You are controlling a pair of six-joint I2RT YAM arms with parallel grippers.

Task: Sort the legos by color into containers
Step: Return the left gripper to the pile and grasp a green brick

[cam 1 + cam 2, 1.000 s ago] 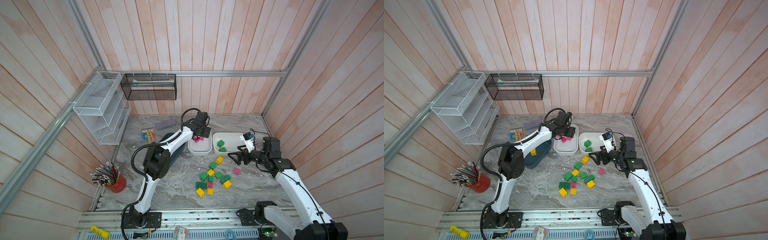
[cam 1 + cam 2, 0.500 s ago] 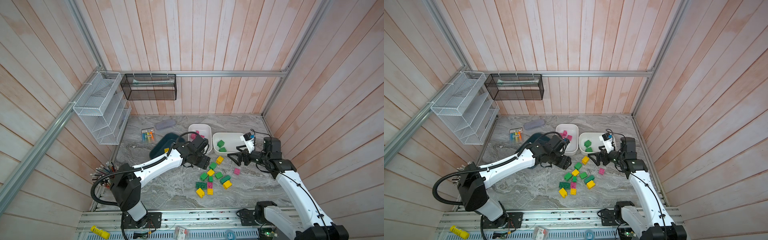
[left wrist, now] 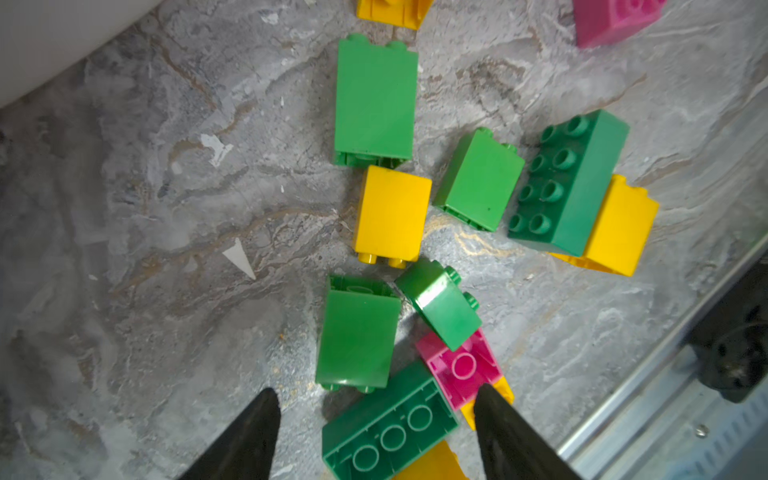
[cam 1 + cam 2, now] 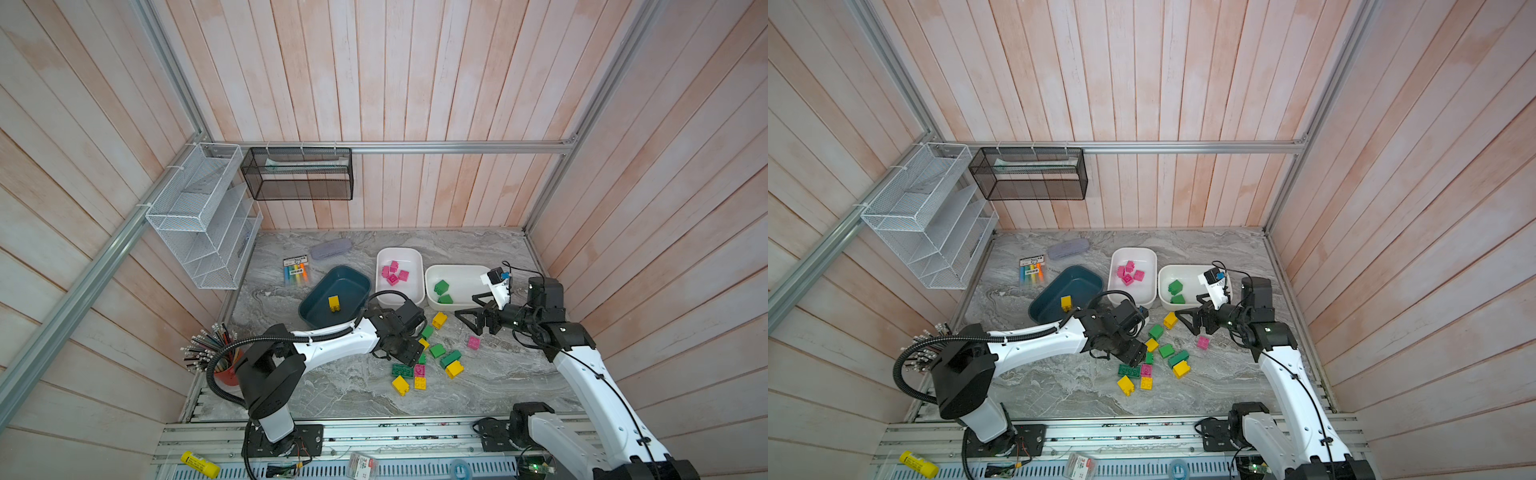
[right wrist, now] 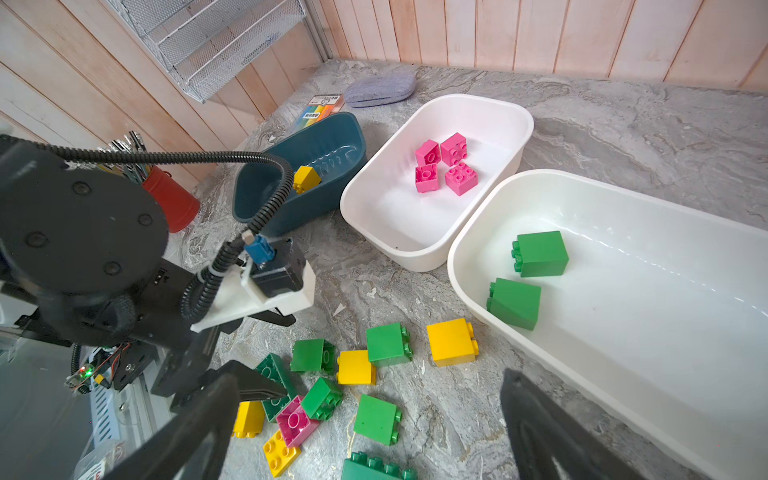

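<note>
Occlusion first. In the left wrist view the left gripper point(image 3: 376, 411) shows only as two black fingertips point(image 3: 257, 419), and a stray yellow brick point(image 3: 390, 12) and a lone pink brick point(image 3: 615, 18) are sliced by the frame edge. In both top views that gripper's wrist block covers part of the loose pile of yellow, green and pink studded plastic bricks point(image 4: 437, 350), so no count is possible there. In the right wrist view the left arm hides part of the dark teal-blue rounded plastic tub point(image 5: 332, 137), and the white plastic tub point(image 5: 582, 187) holding two green bricks point(image 5: 540, 253) runs out of frame. Layout on the grey marbled table point(image 4: 332, 390): three tubs in a row between centre and back edge. The teal tub holds a single yellow brick point(image 4: 333, 303), the middle white plastic tub point(image 4: 399, 250) holds four pink bricks point(image 4: 392, 274), and the green-brick tub is nearest the right edge. The pile lies between the tubs and the front edge. Left gripper: jaws spread, nothing clamped, over the pile's left side. An upside-down dark green long brick point(image 3: 390, 432) lies below, between the fingertips and clear of one. The other overlaps pile bricks in the picture, contact not readable. Right gripper point(image 5: 370, 378): jaws wide, empty, above the table at the pile's right side, near the lone pink brick, with the stray yellow brick just beside it by the green-brick tub.
</note>
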